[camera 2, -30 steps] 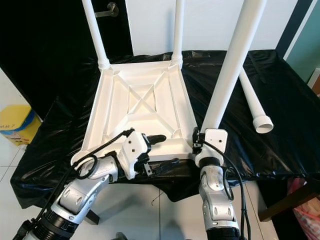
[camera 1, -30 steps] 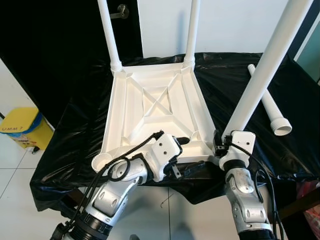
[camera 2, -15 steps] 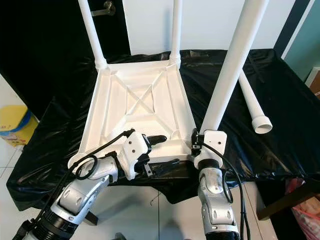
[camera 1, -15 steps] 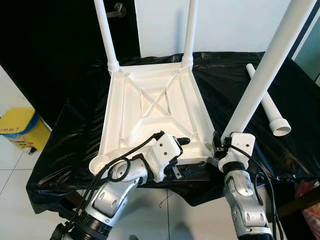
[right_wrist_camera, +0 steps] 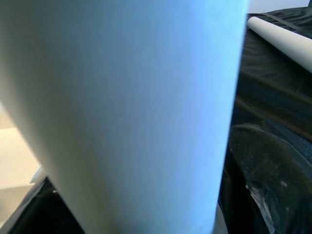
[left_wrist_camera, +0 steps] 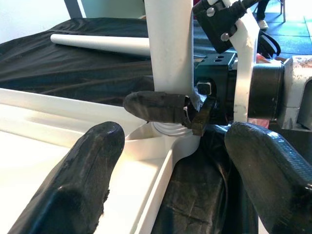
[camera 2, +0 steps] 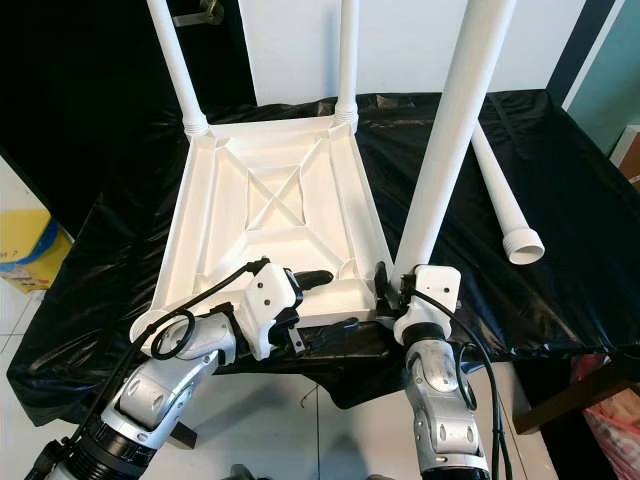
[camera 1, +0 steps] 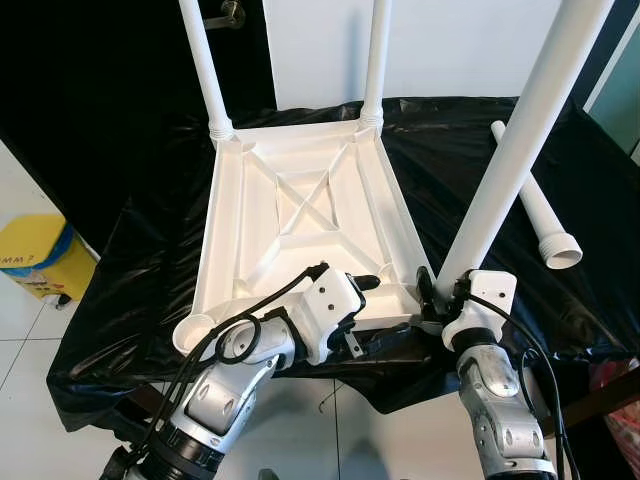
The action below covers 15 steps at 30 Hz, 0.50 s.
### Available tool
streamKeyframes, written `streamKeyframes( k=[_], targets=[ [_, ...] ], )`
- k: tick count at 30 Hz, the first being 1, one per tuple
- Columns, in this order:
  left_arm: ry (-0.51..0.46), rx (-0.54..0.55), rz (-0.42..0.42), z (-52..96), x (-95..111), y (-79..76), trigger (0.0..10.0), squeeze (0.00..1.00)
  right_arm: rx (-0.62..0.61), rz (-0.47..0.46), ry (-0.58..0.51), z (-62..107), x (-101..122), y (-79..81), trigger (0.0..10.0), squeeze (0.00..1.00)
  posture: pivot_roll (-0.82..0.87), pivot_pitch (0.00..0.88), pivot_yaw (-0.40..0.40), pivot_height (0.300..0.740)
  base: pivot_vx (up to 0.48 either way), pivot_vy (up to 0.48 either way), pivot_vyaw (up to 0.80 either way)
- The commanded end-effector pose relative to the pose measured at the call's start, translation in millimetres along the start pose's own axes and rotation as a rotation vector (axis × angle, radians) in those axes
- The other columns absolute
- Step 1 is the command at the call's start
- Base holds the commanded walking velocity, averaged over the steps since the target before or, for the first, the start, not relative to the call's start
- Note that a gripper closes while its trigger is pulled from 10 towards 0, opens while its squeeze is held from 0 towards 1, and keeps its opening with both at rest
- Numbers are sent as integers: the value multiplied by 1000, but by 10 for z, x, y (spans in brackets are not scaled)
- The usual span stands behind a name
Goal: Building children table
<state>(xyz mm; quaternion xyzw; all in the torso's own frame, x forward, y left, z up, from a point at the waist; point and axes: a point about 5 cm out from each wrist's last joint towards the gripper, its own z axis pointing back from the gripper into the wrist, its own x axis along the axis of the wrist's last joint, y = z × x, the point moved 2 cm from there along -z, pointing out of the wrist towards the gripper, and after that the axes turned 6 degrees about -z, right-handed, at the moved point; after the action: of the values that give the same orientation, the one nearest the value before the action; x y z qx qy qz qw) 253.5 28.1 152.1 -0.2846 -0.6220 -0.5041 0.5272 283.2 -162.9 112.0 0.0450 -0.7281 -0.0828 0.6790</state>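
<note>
A white tabletop [camera 1: 300, 215] lies upside down on the black-covered table [camera 1: 140, 250]. Two white legs [camera 1: 200, 65] [camera 1: 376, 55] stand in its far corners. My right gripper [camera 1: 445, 290] is open around the base of a third leg [camera 1: 510, 150], which stands slightly tilted at the near right corner socket [left_wrist_camera: 168, 131]. My left gripper [camera 1: 375, 312] is open astride the tabletop's near rim, one finger [camera 1: 365, 283] above it and one [camera 1: 385, 340] below. A fourth leg [camera 1: 535, 205] lies loose on the cloth at the right.
On the floor at the left stands a yellow bin [camera 1: 40, 262]. A dark door with a handle [camera 1: 228, 14] is behind the table. Something pink [camera 1: 622, 400] sits low at the right. White tiled floor lies in front of the table.
The whole picture has shifted a little, so the camera moved. The right gripper has opened around the leg at the near right corner. The left gripper stays at the near rim.
</note>
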Motion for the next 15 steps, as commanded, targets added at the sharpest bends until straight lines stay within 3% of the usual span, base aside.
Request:
streamKeyframes(
  k=[1,6,7,15],
  targets=[
    [7,-22,-3,5,-10,-36,10000,0,9,-4,6,28,-15,-23,10000,1000,-67,52,35,740,0,0,0],
    [8,-20,-4,2,-9,-30,10000,0,52,-5,7,35,0,-28,10000,1000,-67,54,36,740,0,0,0],
    [9,-20,-4,1,-8,-27,10000,0,127,-6,8,29,28,-13,10000,0,-68,57,42,740,0,0,0],
    [12,-22,-6,0,-7,-13,10000,0,317,47,4,-3,118,-2,10000,0,-72,58,51,740,0,0,0]
  ],
)
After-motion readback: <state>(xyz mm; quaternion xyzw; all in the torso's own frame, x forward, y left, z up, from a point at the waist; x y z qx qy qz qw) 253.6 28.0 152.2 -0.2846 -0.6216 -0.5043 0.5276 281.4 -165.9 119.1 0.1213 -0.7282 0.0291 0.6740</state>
